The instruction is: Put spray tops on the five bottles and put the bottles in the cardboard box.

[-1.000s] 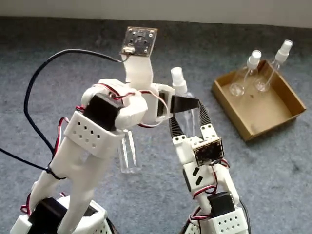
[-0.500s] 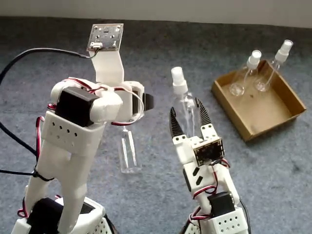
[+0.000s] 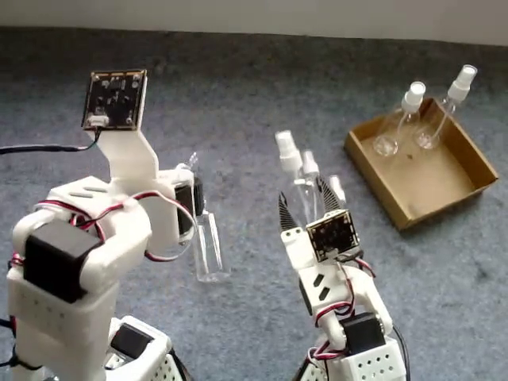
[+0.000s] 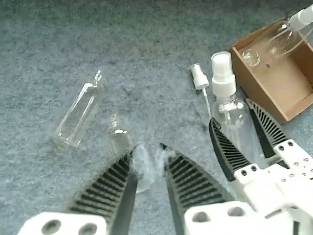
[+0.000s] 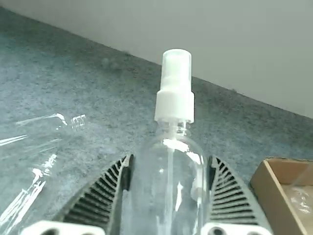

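The grey table point(image 3: 444, 286) is carrying everything. What is going to matter is how the cardboard box point(image 3: 432, 182) lies from the right arm's fingers point(image 3: 285, 213). Seen from above, the box is sitting at about 2 o'clock from those fingers, well apart, with bare table between. The right arm point(image 3: 333, 294) is standing much nearer to the box than the left arm point(image 3: 79, 262), which is sitting out at 9 o'clock. So the carry is looking like the right arm's job (a judgement, not a thing seen).

The right arm's fingers are clamping the body of a bottle point(image 3: 302, 189) from both sides, their ribbed faces pressing on its clear wall in the right wrist view. The bottle is standing roughly upright, its long axis rising out of the grip and leaning slightly toward 11 o'clock. It is probably going to need lifting over the box's near wall, then setting beside the two capped bottles point(image 3: 401, 119) already leaning in the far corner.

The left arm's fingers point(image 4: 183, 171) are sitting shut. They are hanging above the nearer of two bare bottles point(image 4: 78, 115) lying on their sides.

The held bottle is looking clear and round-shouldered. A white spray top point(image 5: 175, 88) is sitting on its neck and a thin tube is running down inside. A loose spray top point(image 4: 199, 78) is lying just beside it.
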Robot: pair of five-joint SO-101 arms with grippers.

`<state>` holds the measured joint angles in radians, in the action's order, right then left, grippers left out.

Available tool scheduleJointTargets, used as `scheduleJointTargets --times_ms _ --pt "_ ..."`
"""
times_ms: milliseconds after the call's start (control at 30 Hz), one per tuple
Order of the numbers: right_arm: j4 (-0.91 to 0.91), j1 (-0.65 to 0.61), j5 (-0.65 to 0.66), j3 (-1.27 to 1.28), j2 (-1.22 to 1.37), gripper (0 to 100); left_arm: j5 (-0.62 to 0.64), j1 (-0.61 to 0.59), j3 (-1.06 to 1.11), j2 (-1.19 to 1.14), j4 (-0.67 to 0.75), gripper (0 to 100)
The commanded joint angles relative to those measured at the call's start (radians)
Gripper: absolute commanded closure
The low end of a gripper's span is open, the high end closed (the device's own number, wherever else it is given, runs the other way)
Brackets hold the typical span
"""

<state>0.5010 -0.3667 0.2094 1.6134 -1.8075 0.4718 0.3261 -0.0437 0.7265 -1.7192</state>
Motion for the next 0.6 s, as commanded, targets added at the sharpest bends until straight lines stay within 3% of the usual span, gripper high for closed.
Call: scheduleJointTargets --times_ms 0,133,367,567 --pt "0.022 0.008 0.003 -0.14 -0.01 87.2 0.003 -0.002 0.202 0.151 0.077 99" --pt "0.048 0.007 0.003 -0.216 -0.002 87.2 0.008 0.018 0.409 0.303 0.247 99" --pt "0.045 0.007 -0.005 -0.348 0.177 87.2 0.011 0.228 0.753 0.622 0.519 99" --pt "0.045 0.005 -0.155 -0.472 0.283 87.2 0.012 0.239 1.006 0.831 0.715 99"
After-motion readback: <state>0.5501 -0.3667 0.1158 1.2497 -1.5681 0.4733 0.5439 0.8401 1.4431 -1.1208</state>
